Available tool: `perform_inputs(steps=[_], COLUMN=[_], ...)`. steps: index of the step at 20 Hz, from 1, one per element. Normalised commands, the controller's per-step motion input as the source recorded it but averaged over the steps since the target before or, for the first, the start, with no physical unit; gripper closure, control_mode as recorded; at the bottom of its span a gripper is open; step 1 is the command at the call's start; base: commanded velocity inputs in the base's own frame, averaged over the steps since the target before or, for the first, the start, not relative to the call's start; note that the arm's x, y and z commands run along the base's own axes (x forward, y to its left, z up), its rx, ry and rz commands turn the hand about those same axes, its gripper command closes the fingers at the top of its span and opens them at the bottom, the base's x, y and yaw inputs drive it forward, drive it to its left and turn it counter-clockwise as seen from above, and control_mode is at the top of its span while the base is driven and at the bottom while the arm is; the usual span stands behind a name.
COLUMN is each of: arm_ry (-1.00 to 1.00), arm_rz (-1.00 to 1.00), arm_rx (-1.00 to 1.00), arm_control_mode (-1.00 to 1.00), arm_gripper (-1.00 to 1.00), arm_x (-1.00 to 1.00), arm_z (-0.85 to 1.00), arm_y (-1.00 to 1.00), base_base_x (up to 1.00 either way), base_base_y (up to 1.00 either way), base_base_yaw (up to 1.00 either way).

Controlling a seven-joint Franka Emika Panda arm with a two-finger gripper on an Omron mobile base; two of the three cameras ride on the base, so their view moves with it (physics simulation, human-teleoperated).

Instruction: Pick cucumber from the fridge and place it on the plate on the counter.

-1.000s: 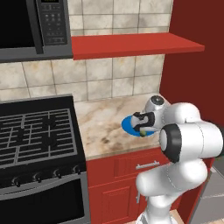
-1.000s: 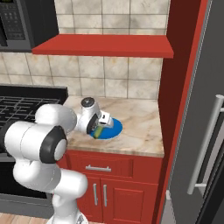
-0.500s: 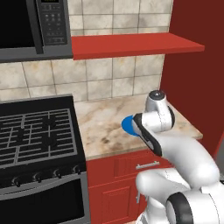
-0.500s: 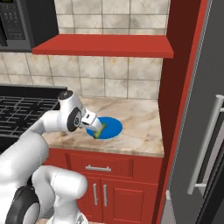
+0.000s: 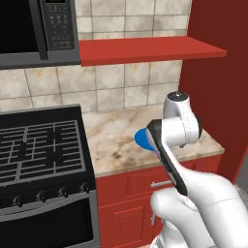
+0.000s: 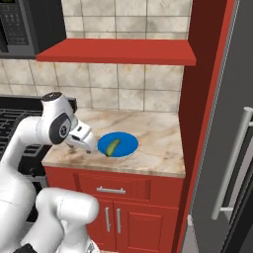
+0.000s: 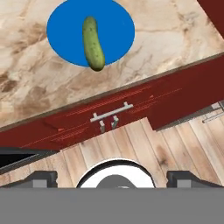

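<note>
The green cucumber lies free on the blue plate, which rests on the tan marbled counter. My gripper hangs left of the plate, over the counter's front edge, open and holding nothing. In the hand view the cucumber lies lengthwise across the plate, and my fingertips stand wide apart at the bottom, well back from it. From the left base view my arm covers most of the plate. The dark grey fridge door with its silver handle stands at the right.
The black gas stove adjoins the counter on the left, under a microwave. A red shelf overhangs the counter. A tall red panel separates counter and fridge. A red drawer with a silver handle sits below the counter edge.
The gripper has let go of the cucumber, which now lies on the plate, and has drawn back from over the plate toward the left and the counter's front.
</note>
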Motion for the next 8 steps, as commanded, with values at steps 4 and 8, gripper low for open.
perform_inputs(steps=[4, 8], arm_ry=[-0.19, -0.17], arm_rz=[0.18, 0.24], arm_rx=[0.00, 0.00], arm_control_mode=[-1.00, -1.00], arm_gripper=[-1.00, -1.00], arm_x=[-0.98, -0.73], arm_z=[0.01, 0.04], arm_y=[0.31, 0.36], base_base_x=[0.00, 0.00], base_base_y=[0.00, 0.00], base_base_yaw=[0.00, 0.00])
